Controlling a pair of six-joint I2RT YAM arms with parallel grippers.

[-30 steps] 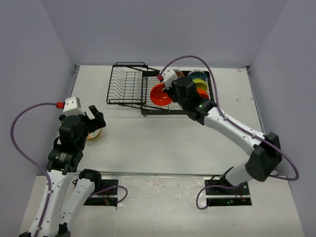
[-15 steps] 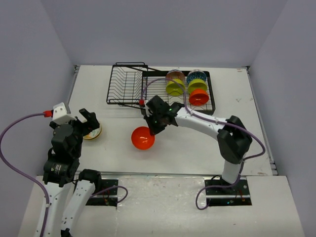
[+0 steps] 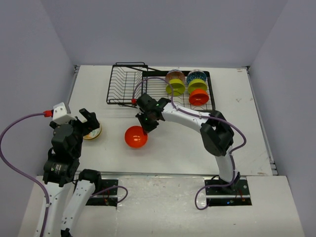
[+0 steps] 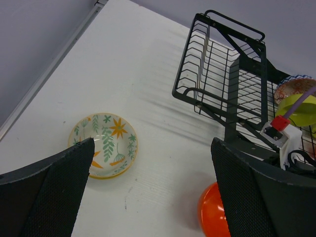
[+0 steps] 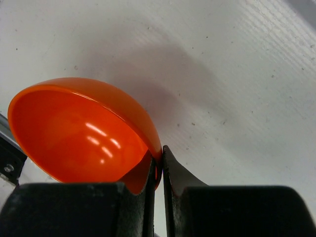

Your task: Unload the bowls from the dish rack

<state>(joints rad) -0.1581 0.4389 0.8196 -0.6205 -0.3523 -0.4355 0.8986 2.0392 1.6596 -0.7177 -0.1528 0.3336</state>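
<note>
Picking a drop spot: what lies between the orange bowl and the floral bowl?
Bare table between orange bowl and floral bowl, per left wrist view.

Orange bowl [image 3: 135,137]: plain glossy bright orange inside and out, white glints on the sheen. Right gripper [image 5: 160,168] is black. Left gripper [image 4: 150,148] is black too, with a fine mesh texture on its pads. Floral bowl [image 4: 103,144]: cream, yellow rim, green leafy sprigs, orange and yellow flowers. Rack [image 3: 126,86] is black wire. In it sit a lime bowl [image 3: 175,88], a second lime bowl [image 3: 198,86], a second orange bowl [image 3: 199,97], a blue-patterned bowl [image 3: 196,74] and a pinkish bowl [image 3: 175,75], its pattern too small to read. Table [image 3: 173,148] is white, walls [image 3: 163,29] pale lilac-grey. Cable [image 4: 298,102] is purple, its plug [image 4: 279,123] red. Arms [image 3: 185,114] are white with black joints.
</note>
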